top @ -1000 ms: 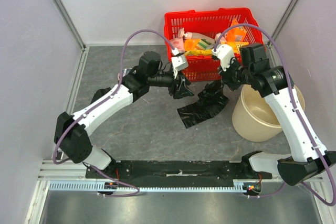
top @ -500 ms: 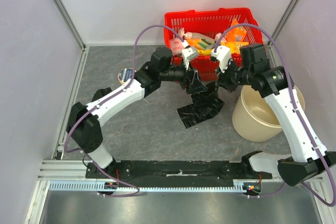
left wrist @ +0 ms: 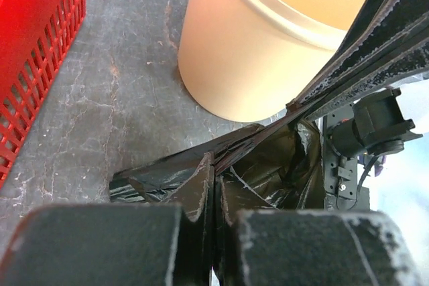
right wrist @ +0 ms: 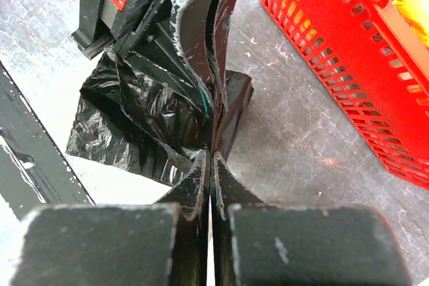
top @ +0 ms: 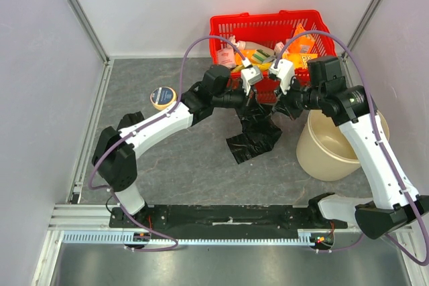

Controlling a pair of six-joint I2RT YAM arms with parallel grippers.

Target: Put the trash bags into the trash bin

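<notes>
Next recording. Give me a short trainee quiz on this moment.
1. True or false: the trash bag is already inside the trash bin.
2. Which is shut on the bag? A) left tool only B) right tool only C) both.
3. Name the container just behind the bag, away from the robot.
Key: 1 false; 2 C; 3 the red basket.

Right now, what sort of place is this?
Probably a robot test booth: plain white panel walls, a left arm and right arm bolted to a grey tabletop, and props, a red shopping basket and beige trash bin.
</notes>
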